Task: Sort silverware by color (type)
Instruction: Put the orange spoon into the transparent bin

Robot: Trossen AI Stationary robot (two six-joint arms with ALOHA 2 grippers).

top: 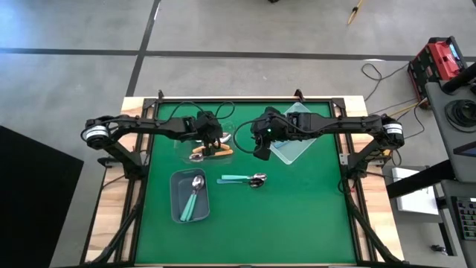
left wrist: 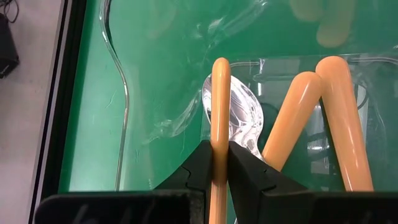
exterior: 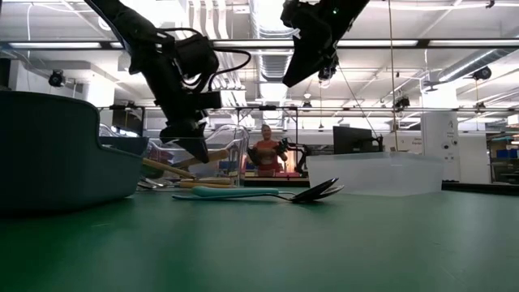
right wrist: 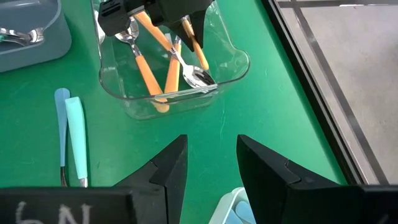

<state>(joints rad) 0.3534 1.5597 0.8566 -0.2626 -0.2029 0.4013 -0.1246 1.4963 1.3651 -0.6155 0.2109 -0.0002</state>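
Your left gripper [left wrist: 219, 163] is clamped on the slim orange plastic handle of one metal-bowled spoon [left wrist: 220, 106], and that is the relation to watch: the handle runs straight out from between the closed jaws along the gripper's own line, rounded end away from you, with the spoon hanging inside the clear plastic bin [right wrist: 231, 68] at the table's far left. From here your move looks like a release into that bin, so the spoon should fall lengthwise beside the others there

Your right gripper [right wrist: 211, 158] hangs with its jaws apart and nothing between them, above bare green mat [top: 297, 208] just to the right of the clear bin. The teal-handled spoons on the mat [right wrist: 76, 140] lie off to one side of its jaws, handles roughly parallel to the finger line, so this arm is the nearer one for them

Counts, as far as you can see: at least four orange-handled spoons in the clear bin, including the one you hold; two teal or blue handles side by side loose on the mat; two teal-handled spoons in the grey plastic bin [top: 178, 179]. A clear lid or tray [top: 301, 141] sits at far right
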